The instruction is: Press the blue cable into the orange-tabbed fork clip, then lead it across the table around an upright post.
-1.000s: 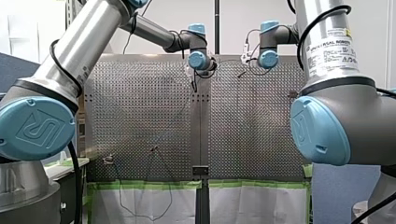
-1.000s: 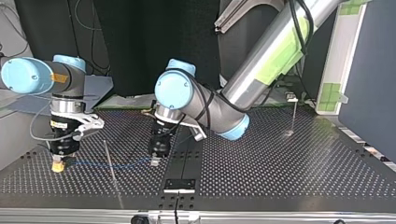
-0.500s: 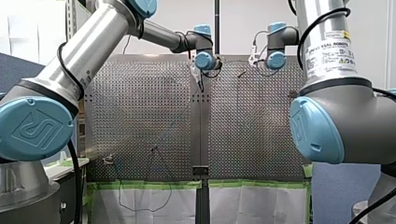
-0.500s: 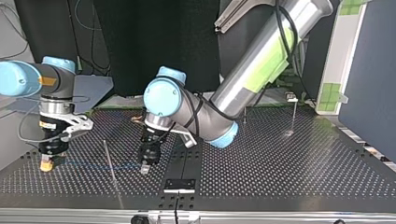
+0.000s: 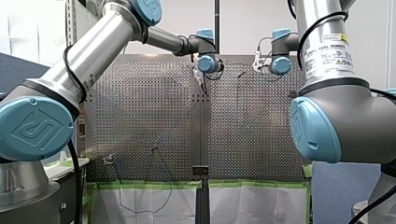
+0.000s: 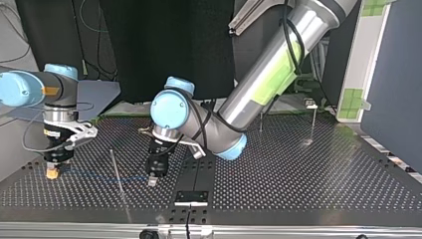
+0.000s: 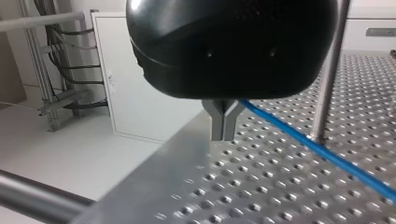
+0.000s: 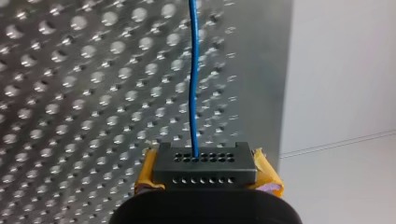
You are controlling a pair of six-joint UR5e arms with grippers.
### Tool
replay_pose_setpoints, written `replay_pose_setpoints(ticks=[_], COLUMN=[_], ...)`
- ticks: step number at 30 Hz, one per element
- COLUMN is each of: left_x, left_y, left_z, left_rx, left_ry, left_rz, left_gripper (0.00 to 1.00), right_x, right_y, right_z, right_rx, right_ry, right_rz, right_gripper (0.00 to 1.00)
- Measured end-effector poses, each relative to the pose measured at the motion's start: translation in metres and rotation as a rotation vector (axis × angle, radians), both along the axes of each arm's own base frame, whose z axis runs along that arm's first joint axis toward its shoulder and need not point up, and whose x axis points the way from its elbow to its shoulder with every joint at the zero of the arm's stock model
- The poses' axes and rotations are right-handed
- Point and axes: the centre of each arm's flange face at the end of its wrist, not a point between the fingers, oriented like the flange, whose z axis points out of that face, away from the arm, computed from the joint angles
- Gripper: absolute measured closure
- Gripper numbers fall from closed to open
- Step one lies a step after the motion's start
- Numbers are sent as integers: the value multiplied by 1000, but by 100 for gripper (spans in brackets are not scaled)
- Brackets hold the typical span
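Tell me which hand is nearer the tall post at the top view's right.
Left. My left hand hangs near the top view's middle, well short of the post; my right hand is farther off, at the view's far left. Both hold the blue cable.

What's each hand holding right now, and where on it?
Both hold the blue cable: right hand at one end of the stretch between them, left hand at the other.
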Motion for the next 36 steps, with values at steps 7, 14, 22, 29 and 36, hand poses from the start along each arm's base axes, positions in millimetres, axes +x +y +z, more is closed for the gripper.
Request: replay_pose_setpoints(ticks=[7,14,22,29,36], left_x=[8,11,13,12,10], left_y=[-1,-2,-7,-11,-9], left_z=[-19,-26,-46,-55,-72], left_rx=[12,17,34,40,52], left_ry=[18,26,48,58,75], left_rz=[7,9,5,1,4], left_gripper=[100,100,100,100,100], right_x=[0,2,9,14,18], right_y=[-7,-11,-8,-7,-5], right_z=[-22,-52,-83,-98,-109], right_rx=[34,81,133,156,173], right_ry=[9,20,33,40,52], right_rz=[1,3,12,20,25], right_gripper=[100,100,100,100,100])
